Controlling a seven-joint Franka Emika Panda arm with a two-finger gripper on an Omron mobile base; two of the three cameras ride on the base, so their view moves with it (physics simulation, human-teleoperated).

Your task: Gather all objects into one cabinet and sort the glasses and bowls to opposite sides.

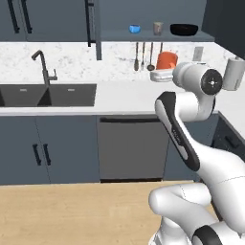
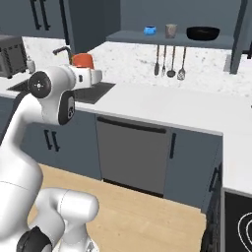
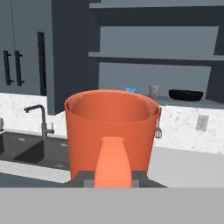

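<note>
End effector (image 1: pixel 161 72) clamped narrow on orange cup (image 1: pixel 166 60), held upright above surface (image 1: pixel 124 98). Shelf (image 1: pixel 158 36) at 12 o'clock carries blue bowl (image 1: pixel 135 29), beige cup (image 1: pixel 158 28), black bowl (image 1: pixel 183 29).

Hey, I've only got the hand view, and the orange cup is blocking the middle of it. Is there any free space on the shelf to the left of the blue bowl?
Observer: Yes. From the base cameras, the shelf is bare between the open cabinet door and the blue bowl.
Operator: Okay, and how high is the cup compared to that shelf?
Observer: The orange cup is in the air above the counter, a little higher than the shelf.
</note>
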